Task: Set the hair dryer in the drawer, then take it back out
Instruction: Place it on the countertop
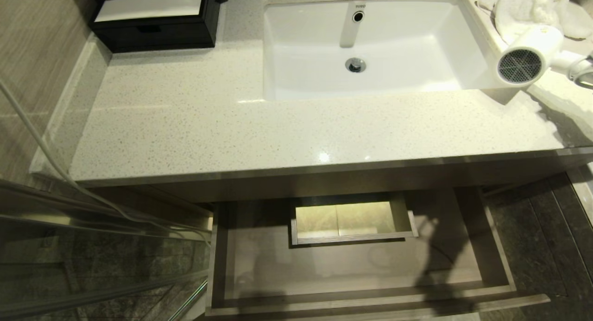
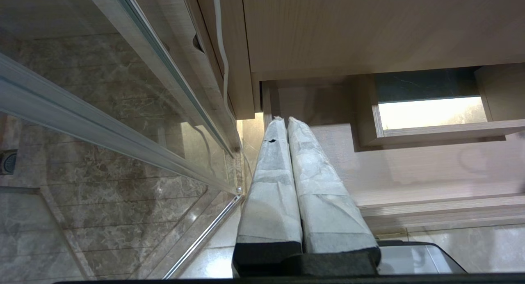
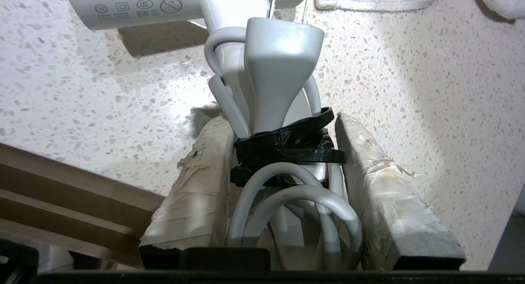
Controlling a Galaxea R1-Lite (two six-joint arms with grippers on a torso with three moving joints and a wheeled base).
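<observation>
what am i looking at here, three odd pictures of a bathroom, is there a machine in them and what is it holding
These come from a two-armed robot with three cameras. The head camera looks down on a speckled counter with a sink, a towel at the far right, a black box at the far left, and an open, empty wooden drawer below. The other two cameras sit on the wrists, behind the fingers. The right gripper, with taped fingers, is closed on the handle and bundled cord of a white hair dryer, over the counter's right end. The left gripper hangs shut and idle, low beside the drawer, next to a glass door.
</observation>
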